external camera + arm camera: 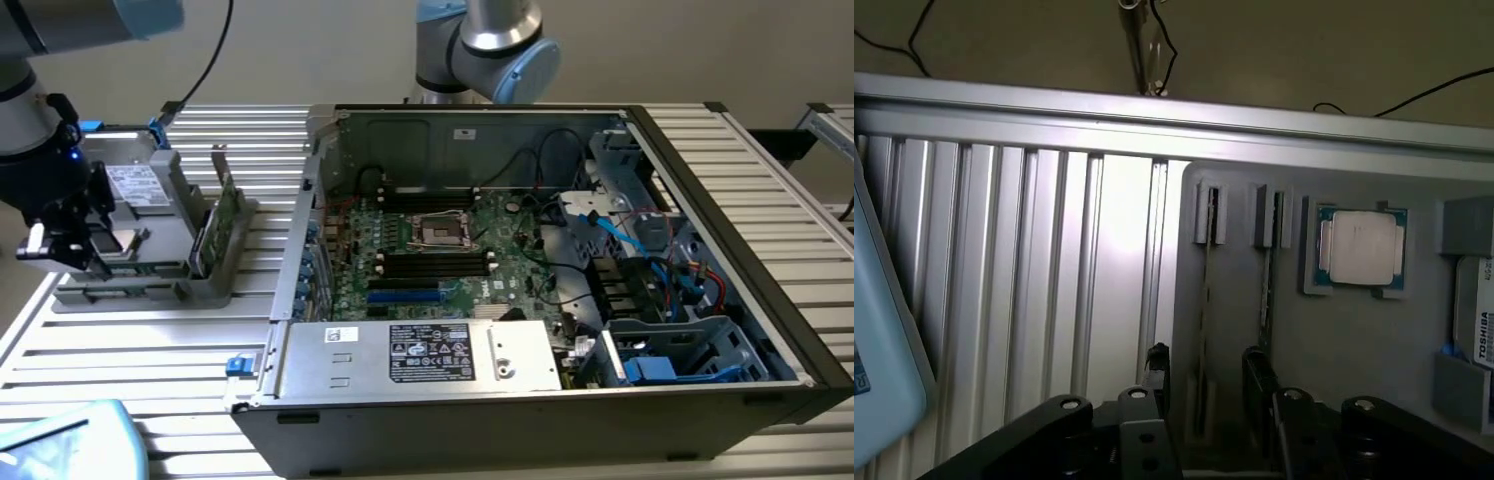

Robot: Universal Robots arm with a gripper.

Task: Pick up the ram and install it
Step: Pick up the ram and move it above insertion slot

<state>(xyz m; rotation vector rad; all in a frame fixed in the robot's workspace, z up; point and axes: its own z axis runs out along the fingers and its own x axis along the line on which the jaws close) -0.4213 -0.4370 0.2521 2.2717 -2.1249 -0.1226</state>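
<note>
Hovering right over the grey parts holder (pixel 140 292) with the gripper (pixel 1205 358) — jaws part open, clamped on nothing. Looking down from the wrist now: black fingers (pixel 1157 368) parted to either side of the ram (pixel 1205 300), with clear space on both sides of the board. Finding that ram standing on edge in a narrow slot of the holder, upright, seen as a thin line. Spotting a second stick (pixel 1266 290) in the neighbouring slot of the holder, just beside the first and close by the other finger. Catching a square silver processor chip (pixel 1359 248) lying flat in its own recess of the holder, past that second stick. Reading "TOSHIBA" on a drive (pixel 1479 325) at the holder's far edge. Noting, from the exterior view, a taller green card (pixel 224 215) with a metal bracket, upright at the holder's side nearest the open computer case (pixel 534 430). Placing that case just beside the holder, toward the exterior view's right — motherboard (pixel 467 250) exposed, well apart from the gripper. Setting holder and case alike on a slatted aluminium table (pixel 134 345).
</note>
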